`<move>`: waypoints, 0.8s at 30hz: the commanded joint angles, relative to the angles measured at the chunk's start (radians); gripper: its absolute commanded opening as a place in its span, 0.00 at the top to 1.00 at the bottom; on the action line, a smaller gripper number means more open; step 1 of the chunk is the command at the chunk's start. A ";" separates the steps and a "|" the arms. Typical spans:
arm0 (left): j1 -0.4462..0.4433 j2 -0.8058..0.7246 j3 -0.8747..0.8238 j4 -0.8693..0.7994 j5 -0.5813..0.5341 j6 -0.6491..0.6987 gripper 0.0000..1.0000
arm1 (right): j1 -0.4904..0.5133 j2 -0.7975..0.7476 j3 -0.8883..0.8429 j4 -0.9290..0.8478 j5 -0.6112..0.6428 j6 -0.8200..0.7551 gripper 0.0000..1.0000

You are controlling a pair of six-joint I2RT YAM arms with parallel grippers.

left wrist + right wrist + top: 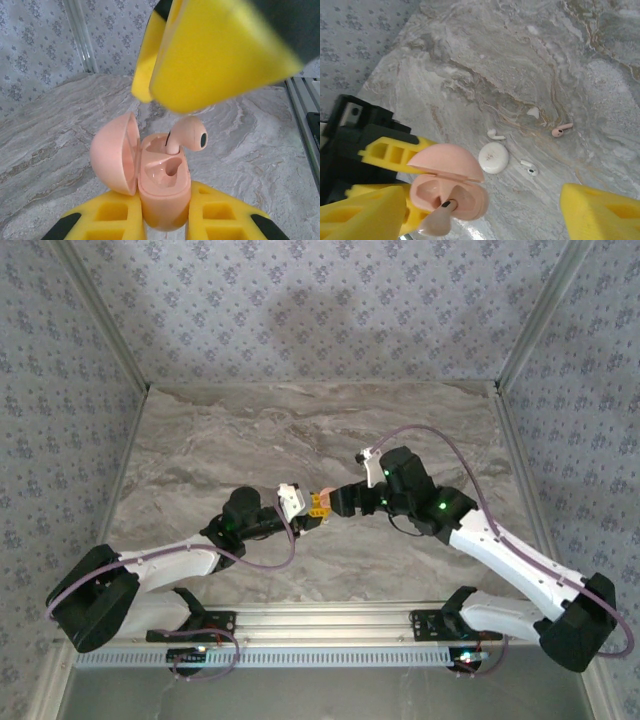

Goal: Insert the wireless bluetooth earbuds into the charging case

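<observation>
Gripping the case with one earbud standing in its slot

The left gripper (165, 217) is clamped on the base of the pink charging case (162, 192), whose lid (115, 152) is swung open to the side. A pink earbud (192, 135) stands with its stem in one slot and its head above the rim. The right gripper (482, 200) hovers over it, jaws wide and empty. On the marble table (520, 60) lie a second pink earbud (561, 131) and two white earbuds (495, 135) (530, 167), the white pair beside a round white disc (493, 157).

A: Walls?
B: Grey floral wallpaper (300, 300) at 12, 9, 3 o'clock. Metal posts (105, 325) in the corners.
A: Surface?
B: Grey marble table (300, 430), centre. Aluminium rail (330, 618) at 6 o'clock. Soft even light.
</observation>
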 commanded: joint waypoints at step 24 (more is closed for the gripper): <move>-0.003 -0.015 0.011 0.023 -0.012 0.002 0.88 | 0.132 0.033 0.061 -0.094 0.147 0.071 0.36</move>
